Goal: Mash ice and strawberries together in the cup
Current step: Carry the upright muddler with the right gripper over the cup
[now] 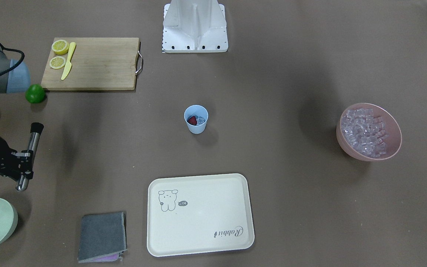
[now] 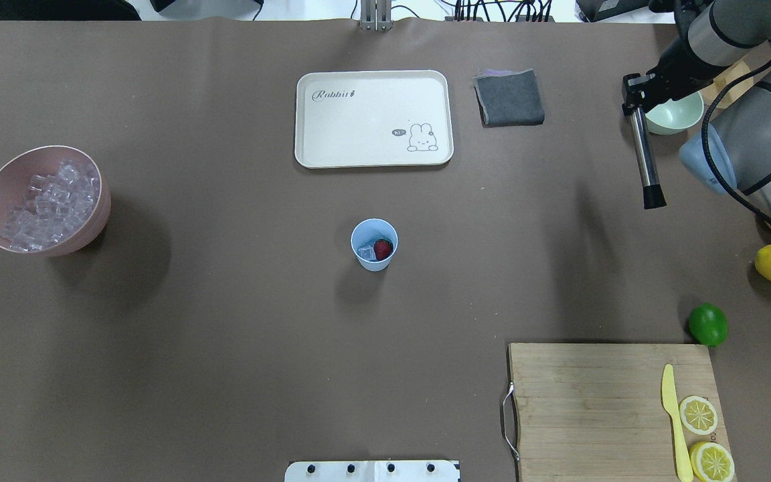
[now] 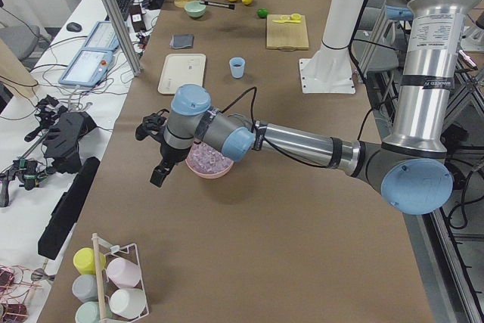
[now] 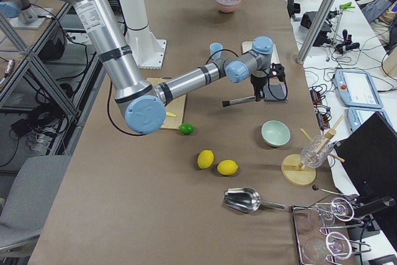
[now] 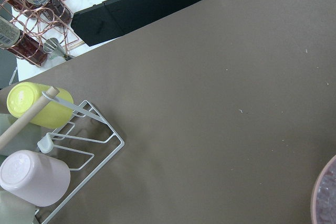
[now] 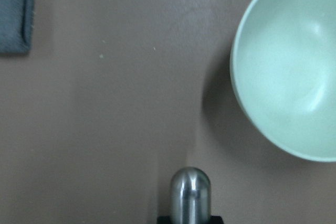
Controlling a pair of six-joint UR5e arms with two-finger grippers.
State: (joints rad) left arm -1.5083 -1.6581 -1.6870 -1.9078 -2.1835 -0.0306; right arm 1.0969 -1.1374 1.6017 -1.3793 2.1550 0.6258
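Fingers of right gripper (image 2: 634, 102) clamped on the steel muddler (image 2: 644, 154) near its bare end. Rod roughly level above the table, black head toward the robot's side. It sits just beside the pale green bowl (image 2: 678, 115).

Fingers of left gripper (image 3: 159, 175): seen only from the side, can't tell whether spread or closed. It hangs just beside the pink bowl (image 3: 209, 175), which is heaped with cubes.

The cup (image 2: 373, 264) is upright mid-table, well apart from both arms. 1 strawberry (image 2: 383, 249) and ice (image 2: 366, 252) inside it, side by side.
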